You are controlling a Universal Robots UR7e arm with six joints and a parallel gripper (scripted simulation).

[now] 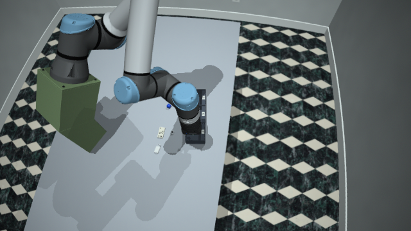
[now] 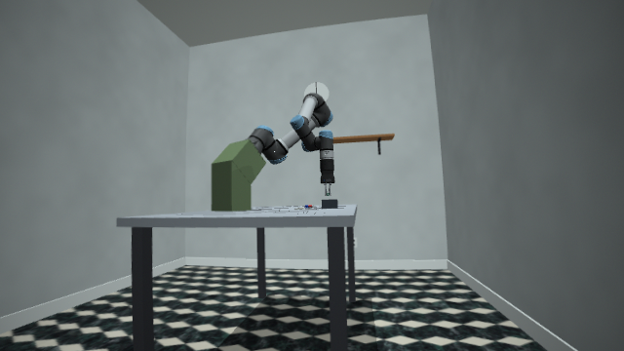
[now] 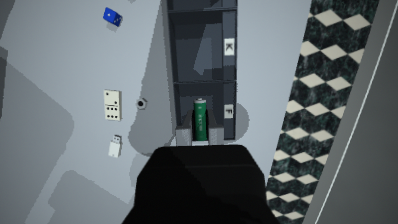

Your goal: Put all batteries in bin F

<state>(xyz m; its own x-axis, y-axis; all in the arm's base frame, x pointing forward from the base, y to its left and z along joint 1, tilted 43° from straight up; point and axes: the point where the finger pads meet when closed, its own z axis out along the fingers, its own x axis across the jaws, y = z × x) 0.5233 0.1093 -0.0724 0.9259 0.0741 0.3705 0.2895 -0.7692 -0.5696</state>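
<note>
My gripper (image 3: 200, 118) (image 2: 328, 189) is shut on a green battery (image 3: 200, 120) and holds it above the row of dark bins (image 1: 204, 106) (image 2: 330, 203). In the wrist view the battery hangs over the nearest bin (image 3: 229, 131), whose label (image 3: 229, 111) reads F. The bin beyond it is marked K (image 3: 229, 47). In the top view the wrist hides the fingers and most of the bins.
A white domino (image 3: 112, 104) (image 1: 161, 132), a small dark ring-shaped part (image 3: 142, 103) (image 1: 172, 133), a white USB stick (image 3: 115, 146) (image 1: 157, 149) and a blue die (image 3: 113, 16) (image 1: 168, 106) lie on the table left of the bins. The table's right edge runs just beyond the bins.
</note>
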